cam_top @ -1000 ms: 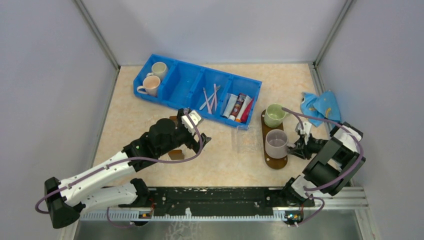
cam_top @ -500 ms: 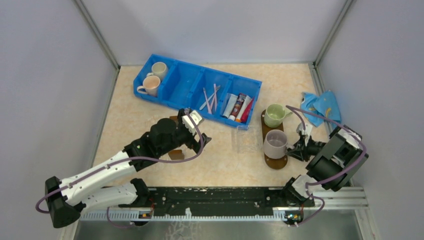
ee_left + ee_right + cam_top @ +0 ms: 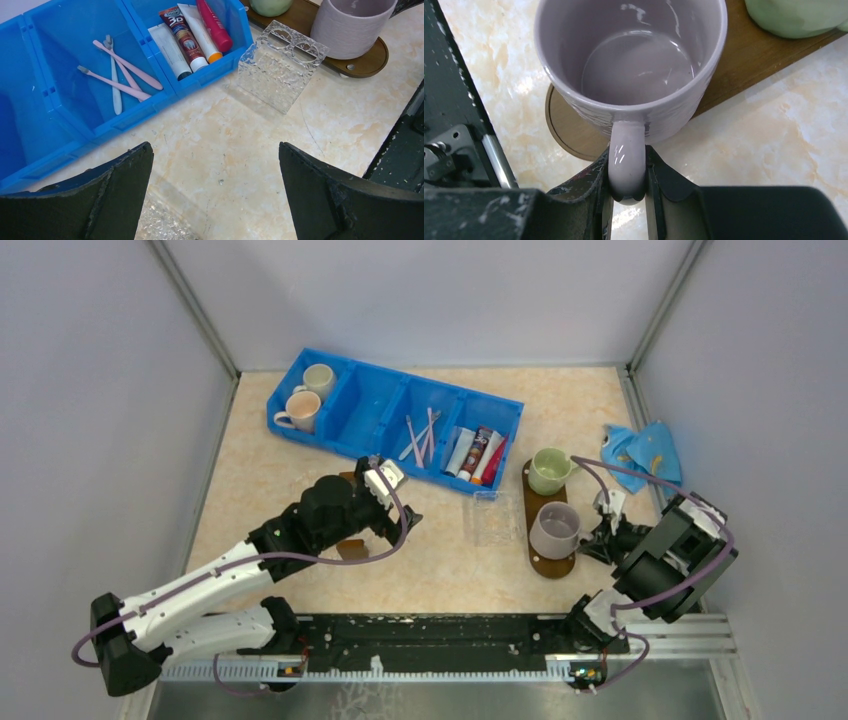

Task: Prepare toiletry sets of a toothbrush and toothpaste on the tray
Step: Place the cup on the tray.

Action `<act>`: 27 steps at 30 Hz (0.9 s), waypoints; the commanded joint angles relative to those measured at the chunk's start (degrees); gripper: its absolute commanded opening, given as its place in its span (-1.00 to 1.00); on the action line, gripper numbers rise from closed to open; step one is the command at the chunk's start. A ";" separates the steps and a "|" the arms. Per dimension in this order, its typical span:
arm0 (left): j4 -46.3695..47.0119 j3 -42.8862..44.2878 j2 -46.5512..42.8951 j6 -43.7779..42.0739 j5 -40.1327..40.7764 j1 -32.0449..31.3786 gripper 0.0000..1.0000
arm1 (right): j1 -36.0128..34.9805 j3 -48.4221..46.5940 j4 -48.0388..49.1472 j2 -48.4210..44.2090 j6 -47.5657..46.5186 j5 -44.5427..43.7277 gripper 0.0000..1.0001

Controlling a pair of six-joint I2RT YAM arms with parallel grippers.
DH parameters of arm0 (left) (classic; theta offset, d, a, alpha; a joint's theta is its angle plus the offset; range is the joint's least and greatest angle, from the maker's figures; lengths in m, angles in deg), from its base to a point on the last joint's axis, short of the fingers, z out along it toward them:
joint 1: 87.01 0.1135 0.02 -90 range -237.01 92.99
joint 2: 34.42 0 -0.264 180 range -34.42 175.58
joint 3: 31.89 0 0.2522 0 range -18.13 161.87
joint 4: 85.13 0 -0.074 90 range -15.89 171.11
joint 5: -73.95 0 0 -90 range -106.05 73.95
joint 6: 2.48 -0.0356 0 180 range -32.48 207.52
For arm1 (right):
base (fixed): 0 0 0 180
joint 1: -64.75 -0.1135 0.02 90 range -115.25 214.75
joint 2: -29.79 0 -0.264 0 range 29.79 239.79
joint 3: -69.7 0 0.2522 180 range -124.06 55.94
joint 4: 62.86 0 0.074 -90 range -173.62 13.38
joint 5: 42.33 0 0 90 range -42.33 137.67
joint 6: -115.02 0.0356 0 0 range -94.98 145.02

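Top external: lilac mug (image 3: 555,530) shifted slightly; right end effector (image 3: 590,535) grips handle.

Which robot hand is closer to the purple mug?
Right. The right gripper clasps the purple mug by its handle; the left gripper hangs open well away, beside the blue bin.
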 commanded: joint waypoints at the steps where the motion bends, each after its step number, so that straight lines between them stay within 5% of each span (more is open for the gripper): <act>1: 0.85 -0.30 -0.01 -0.57 -0.76 0.36 0.98 | 0.92 0.13 1.36 -0.15 -15.25 -2.23 -0.47; 27: 0.86 -0.09 -0.32 -0.47 -1.07 0.45 0.99 | 1.04 -2.36 -3.24 -9.08 -13.34 -4.05 0.17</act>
